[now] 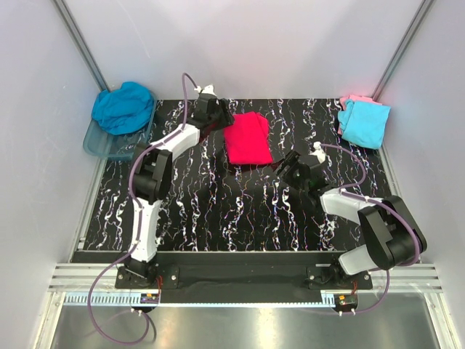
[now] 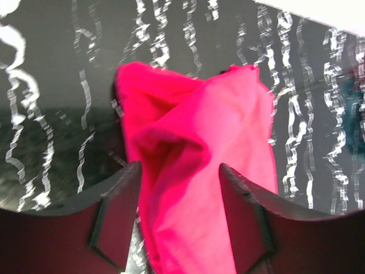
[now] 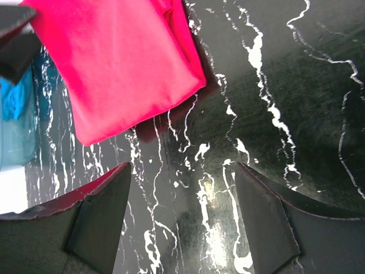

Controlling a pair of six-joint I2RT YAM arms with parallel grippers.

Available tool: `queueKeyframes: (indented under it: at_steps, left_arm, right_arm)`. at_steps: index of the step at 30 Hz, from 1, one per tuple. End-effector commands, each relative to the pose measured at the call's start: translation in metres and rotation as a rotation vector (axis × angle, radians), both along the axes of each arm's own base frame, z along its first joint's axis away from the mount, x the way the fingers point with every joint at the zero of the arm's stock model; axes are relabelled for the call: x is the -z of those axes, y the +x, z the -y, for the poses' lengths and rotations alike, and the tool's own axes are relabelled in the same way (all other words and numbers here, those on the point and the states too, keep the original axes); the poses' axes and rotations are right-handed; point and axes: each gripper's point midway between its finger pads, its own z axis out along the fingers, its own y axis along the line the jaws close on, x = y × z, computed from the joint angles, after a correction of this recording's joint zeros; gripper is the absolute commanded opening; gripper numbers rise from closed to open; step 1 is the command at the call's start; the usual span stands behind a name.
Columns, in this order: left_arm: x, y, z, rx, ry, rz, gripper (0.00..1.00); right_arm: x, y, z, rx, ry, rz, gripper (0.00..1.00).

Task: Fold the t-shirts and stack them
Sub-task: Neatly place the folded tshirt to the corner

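The bright pink-red t-shirt [image 1: 247, 138] lies folded on the black marbled table, back centre. My left gripper [image 1: 221, 121] is at its left edge; in the left wrist view [image 2: 179, 168] its jaws stand wide apart with a rumpled fold of the pink-red shirt [image 2: 199, 171] between them. My right gripper [image 1: 285, 166] is open and empty just off the shirt's near right corner; the right wrist view [image 3: 182, 168] shows bare table between its fingers and the shirt [image 3: 114, 63] beyond. The teal-blue shirt [image 1: 123, 107] is heaped in the tub. The light cyan shirt [image 1: 363, 122] lies on the pale pink one [image 1: 354, 99].
The clear bluish plastic tub [image 1: 98, 143] stands at the back left corner of the table. White walls with metal posts close in the back and sides. The marbled table [image 1: 232, 211] stretches between the shirt and the arm bases.
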Motion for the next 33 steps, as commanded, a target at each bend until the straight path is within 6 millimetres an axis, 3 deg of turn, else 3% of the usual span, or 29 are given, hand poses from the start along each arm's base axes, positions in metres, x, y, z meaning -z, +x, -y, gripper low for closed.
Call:
queueKeyframes:
  at_steps: [1, 5, 12, 15, 16, 20, 27, 29, 30, 32, 33]
  left_arm:
    - [-0.023, 0.018, 0.015, 0.053, -0.060, 0.072, 0.56]
    - [-0.012, 0.025, 0.022, 0.083, -0.060, 0.065, 0.50]
    - [-0.010, 0.033, 0.029, 0.114, -0.072, 0.076, 0.48]
    - [-0.013, 0.033, 0.031, 0.133, -0.097, 0.080, 0.35]
    - [-0.021, 0.035, 0.034, 0.141, -0.112, 0.105, 0.24]
    - [-0.047, 0.030, 0.047, 0.214, -0.171, 0.151, 0.00]
    - [-0.095, 0.018, 0.080, 0.416, -0.325, 0.254, 0.00]
    - [-0.095, 0.011, 0.090, 0.481, -0.386, 0.240, 0.00]
    - [-0.106, 0.011, 0.093, 0.508, -0.413, 0.276, 0.00]
    - [-0.102, 0.004, 0.102, 0.579, -0.489, 0.249, 0.00]
    - [-0.111, 0.003, 0.104, 0.605, -0.517, 0.267, 0.00]
  right_arm:
    - [-0.023, 0.006, -0.010, -0.018, 0.052, 0.067, 0.79]
    - [-0.027, 0.004, -0.009, -0.017, 0.061, 0.077, 0.79]
    - [-0.034, 0.003, -0.006, -0.012, 0.059, 0.097, 0.78]
    - [-0.030, 0.004, -0.009, -0.019, 0.061, 0.083, 0.77]
    - [-0.029, 0.004, -0.009, -0.021, 0.062, 0.079, 0.77]
    - [-0.025, 0.005, -0.012, -0.025, 0.064, 0.070, 0.75]
    - [-0.025, 0.006, -0.012, -0.027, 0.063, 0.071, 0.74]
    - [-0.025, 0.006, -0.012, -0.027, 0.063, 0.071, 0.74]
    - [-0.024, 0.007, -0.012, -0.026, 0.062, 0.069, 0.73]
    - [-0.024, 0.006, -0.011, -0.025, 0.058, 0.069, 0.73]
    - [-0.024, 0.006, -0.011, -0.025, 0.060, 0.068, 0.73]
